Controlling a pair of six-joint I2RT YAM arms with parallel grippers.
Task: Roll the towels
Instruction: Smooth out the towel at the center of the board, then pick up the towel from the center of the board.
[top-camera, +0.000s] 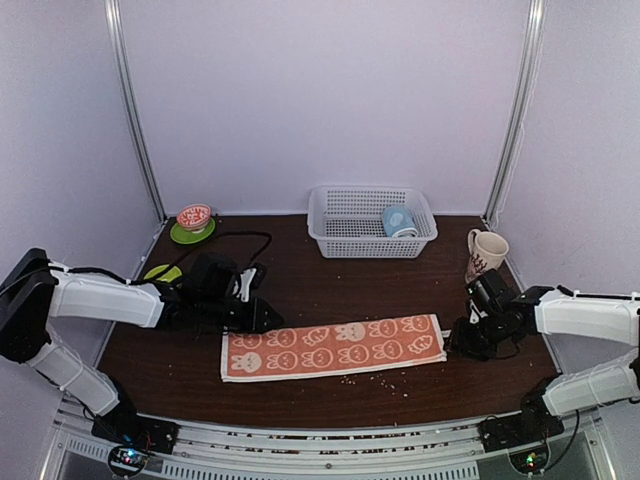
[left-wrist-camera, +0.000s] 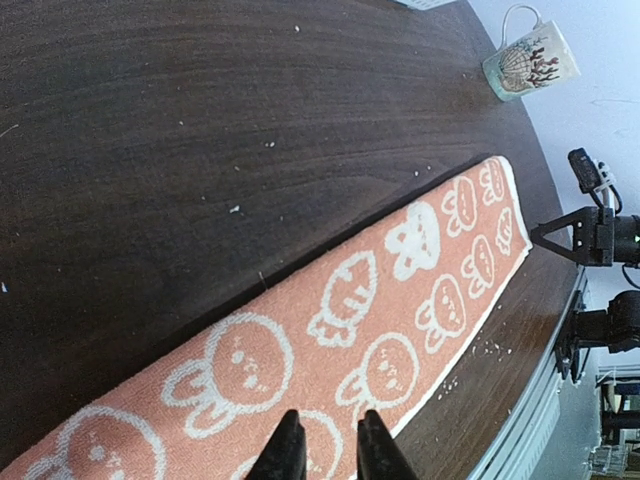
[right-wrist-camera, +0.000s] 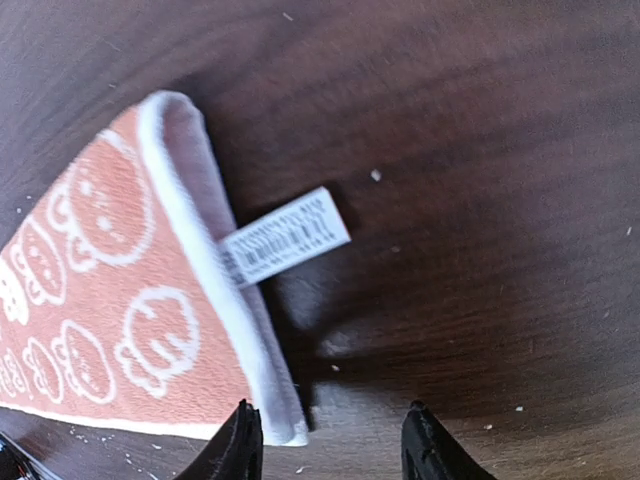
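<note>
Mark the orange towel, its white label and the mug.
orange towel (top-camera: 333, 347), top external view, middle of the cloth.
white label (right-wrist-camera: 285, 238), right wrist view, centre of the tag.
mug (top-camera: 486, 252), top external view, its side wall.

No wording can be read: the white label sewn into the short hem of the orange towel carries rows of print, too blurred to make out

The orange-red towel lies flat on the desk as a long folded strip, with its white bunny pattern facing up. Its right end shows a white hem and a small label. The light blue cup lies on its side in the white basket.
</note>
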